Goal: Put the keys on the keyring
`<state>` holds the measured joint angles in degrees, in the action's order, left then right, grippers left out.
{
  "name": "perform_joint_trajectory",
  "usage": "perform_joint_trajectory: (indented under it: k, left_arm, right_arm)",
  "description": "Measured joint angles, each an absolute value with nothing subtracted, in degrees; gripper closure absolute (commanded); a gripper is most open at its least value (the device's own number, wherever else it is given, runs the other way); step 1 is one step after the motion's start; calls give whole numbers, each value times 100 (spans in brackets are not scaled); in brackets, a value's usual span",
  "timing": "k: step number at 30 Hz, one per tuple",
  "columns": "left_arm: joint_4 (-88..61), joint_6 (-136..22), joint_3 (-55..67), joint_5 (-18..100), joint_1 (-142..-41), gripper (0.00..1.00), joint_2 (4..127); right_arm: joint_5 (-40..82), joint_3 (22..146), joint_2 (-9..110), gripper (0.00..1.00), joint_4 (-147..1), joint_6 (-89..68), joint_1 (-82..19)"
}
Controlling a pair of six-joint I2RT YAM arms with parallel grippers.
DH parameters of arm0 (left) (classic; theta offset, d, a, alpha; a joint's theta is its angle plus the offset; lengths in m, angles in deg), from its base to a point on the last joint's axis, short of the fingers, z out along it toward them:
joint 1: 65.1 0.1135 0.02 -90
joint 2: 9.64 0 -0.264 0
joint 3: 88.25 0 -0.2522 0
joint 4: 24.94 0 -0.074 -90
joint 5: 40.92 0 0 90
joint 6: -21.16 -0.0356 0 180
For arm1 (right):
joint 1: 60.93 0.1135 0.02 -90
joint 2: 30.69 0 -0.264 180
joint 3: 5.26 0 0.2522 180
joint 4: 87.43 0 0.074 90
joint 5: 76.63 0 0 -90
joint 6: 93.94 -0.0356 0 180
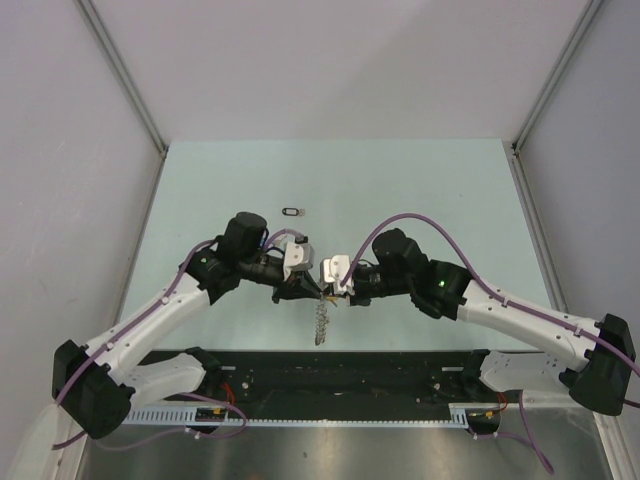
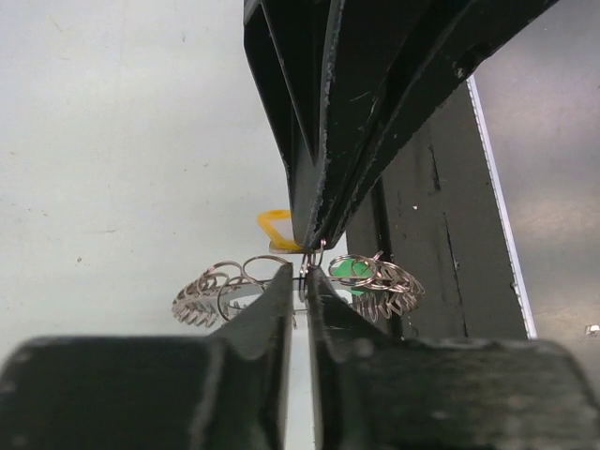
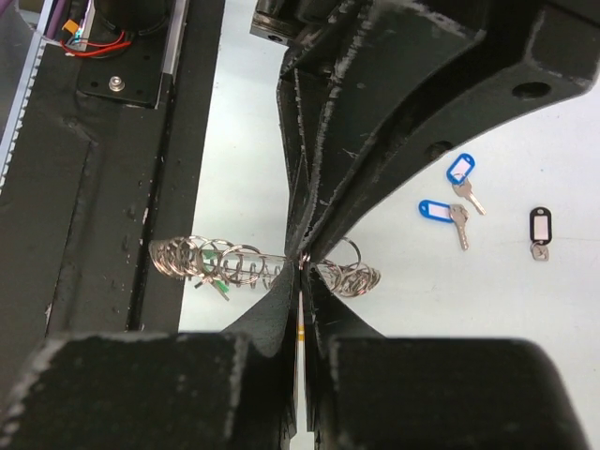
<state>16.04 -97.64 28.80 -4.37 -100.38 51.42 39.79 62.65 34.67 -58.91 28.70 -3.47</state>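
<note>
Meeting fingertips hide the middle of the keyring [image 3: 216, 261]. Right gripper [image 3: 302, 272]: fingers pressed together on a yellow-tagged key [image 2: 275, 225], mostly hidden between them. Left gripper [image 2: 302, 274]: narrow slit, tips at the ring's wire; grip cannot be told. Keyring collapsed lengthwise, long axis crossing both fingertips side to side.

A pale green table [image 1: 400, 190] is enclosed by grey walls [image 1: 330, 60]. Along the table's near edge a black strip [image 1: 400, 370] is mounted. Just beyond that edge, what may be a white slotted cable duct [image 1: 330, 412] is seen.
</note>
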Motion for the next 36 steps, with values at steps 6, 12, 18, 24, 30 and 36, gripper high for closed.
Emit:
perform_joint_trajectory:
  k: [6, 12, 18, 24, 30, 36]
  left_arm:
    - [1536, -9523, 2889, -365, -10049, 99, 5140]
    - [878, -8732, 3247, -253, -9927, 100, 4873]
    - [203, -7963, 3726, -194, -9741, 100, 4346]
    - [-85, -7545, 3885, -57, -9641, 100, 4021]
    - [-728, -6975, 4167, 94, -9604, 100, 3896]
    - [-1574, -6288, 4563, 256, -9564, 100, 3889]
  right_arm:
    - [3900, 6265, 3467, 100, -5889, 2870, -339]
    - [3721, 6283, 3452, 100, -5897, 2868, -334]
    - [3605, 6320, 3452, 100, -5913, 2868, -326]
    - [3568, 6329, 3450, 100, -5998, 2868, -323]
    - [3583, 6329, 3478, 100, -6068, 2866, -326]
    - [3633, 6322, 3627, 100, -6179, 2818, -341]
